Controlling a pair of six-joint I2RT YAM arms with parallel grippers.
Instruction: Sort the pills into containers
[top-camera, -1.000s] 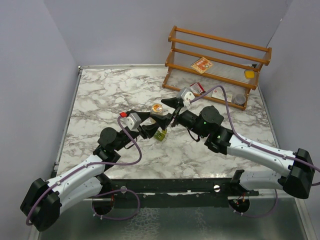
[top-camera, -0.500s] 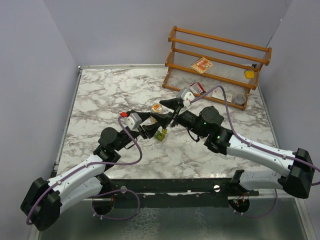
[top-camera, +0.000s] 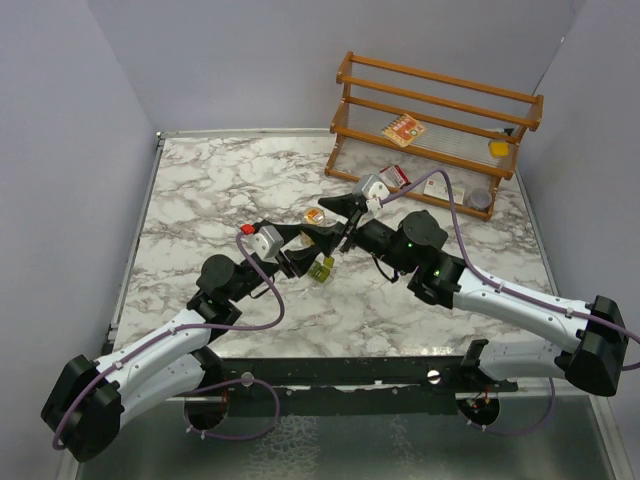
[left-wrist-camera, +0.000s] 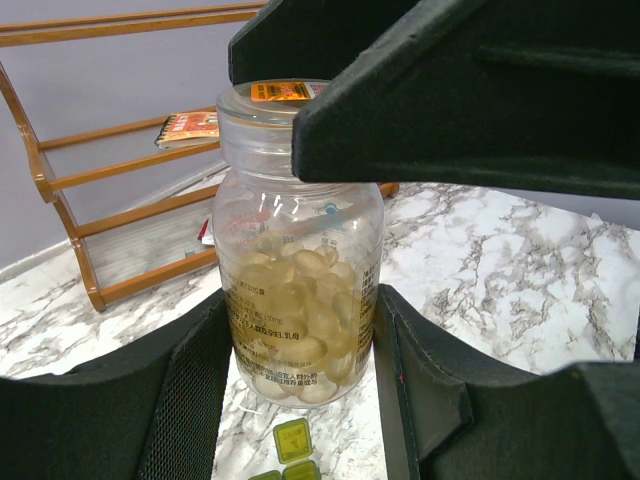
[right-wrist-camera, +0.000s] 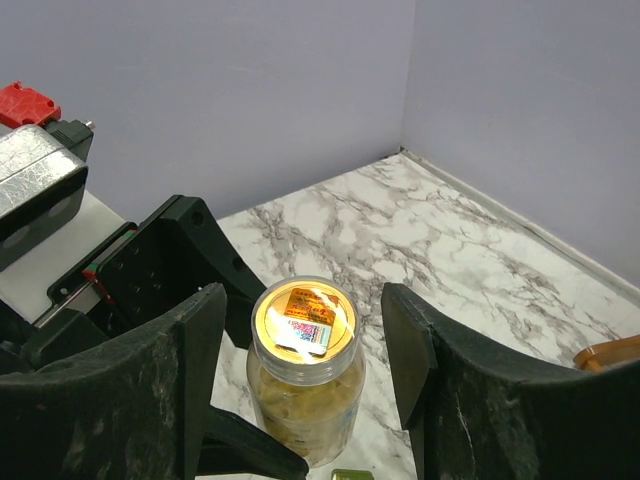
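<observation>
The left gripper (left-wrist-camera: 300, 330) clenches its jaws on the bottle (left-wrist-camera: 270, 190), pills (left-wrist-camera: 295, 320) inside, the box (left-wrist-camera: 292, 440) near on the counter (left-wrist-camera: 520, 300). The right gripper (right-wrist-camera: 303, 310) straddles the cap (right-wrist-camera: 305, 318), jaws released. Closing off-centre, they could slip and twist the bottle loose, toppling it.

no text can be read. faint print is seen on the bottle (left-wrist-camera: 300, 300), too blurred to make out. an orange label (right-wrist-camera: 304, 317) is stuck on its top, its print too small. illegible print is borne by the carton (top-camera: 403, 131) on the rack (top-camera: 440, 80).
</observation>
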